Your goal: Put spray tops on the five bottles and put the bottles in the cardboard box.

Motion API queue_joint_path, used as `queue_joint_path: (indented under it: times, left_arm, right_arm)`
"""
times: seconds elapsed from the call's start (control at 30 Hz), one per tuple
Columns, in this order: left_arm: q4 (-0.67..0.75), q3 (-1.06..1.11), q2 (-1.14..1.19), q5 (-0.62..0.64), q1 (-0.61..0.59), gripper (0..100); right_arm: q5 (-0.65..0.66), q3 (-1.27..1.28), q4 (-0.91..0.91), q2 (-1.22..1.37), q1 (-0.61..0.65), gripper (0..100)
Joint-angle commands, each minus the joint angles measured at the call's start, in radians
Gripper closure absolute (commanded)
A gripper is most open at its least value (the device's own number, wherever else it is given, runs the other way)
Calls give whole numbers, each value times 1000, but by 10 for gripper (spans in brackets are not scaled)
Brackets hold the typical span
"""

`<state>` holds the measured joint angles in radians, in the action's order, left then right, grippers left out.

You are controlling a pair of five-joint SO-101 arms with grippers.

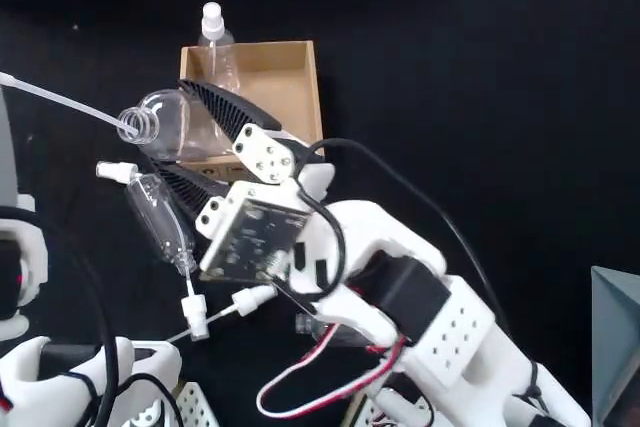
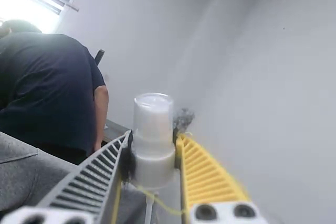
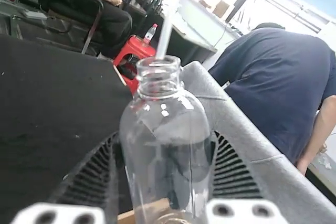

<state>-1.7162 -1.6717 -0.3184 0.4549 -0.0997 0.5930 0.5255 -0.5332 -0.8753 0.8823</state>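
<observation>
Alignment decides this: your right gripper (image 1: pixel 178 129) is clamped on the uncapped bottle (image 3: pixel 167 140), held on its side at the cardboard box's (image 1: pixel 275 82) edge. Your left gripper (image 2: pixel 153 139) pinches the spray top (image 2: pixel 153 121), whose dip tube (image 1: pixel 60 99) enters the bottle's neck, so push along that axis.

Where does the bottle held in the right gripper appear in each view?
High view: the held bottle lies sideways at the cardboard box's left edge, neck toward the picture's left.
Left wrist view: not in it.
Right wrist view: centre, upright, in the right gripper.
Shared landmark: the white tube entering its neck, in the high and right wrist views.
</observation>
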Motion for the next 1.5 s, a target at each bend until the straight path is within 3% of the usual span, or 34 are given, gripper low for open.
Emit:
queue_joint_path:
  times: [0.0, 0.87, 1.17, 1.47]
  left_arm:
    - [-11, 15, 15, 6, -10, 970]
    - [-38, 15, 52, 14, -2, 970]
    - [-35, 12, 161, 5, 179, 970]
    - [-29, 15, 176, -3, 193, 970]
  right_arm:
    - [0, -7, 29, -65, 21, 896]
    - [-92, -22, 78, -70, 15, 896]
    - [-97, -45, 77, -70, 12, 896]
    - [-169, -102, 71, -68, -92, 896]
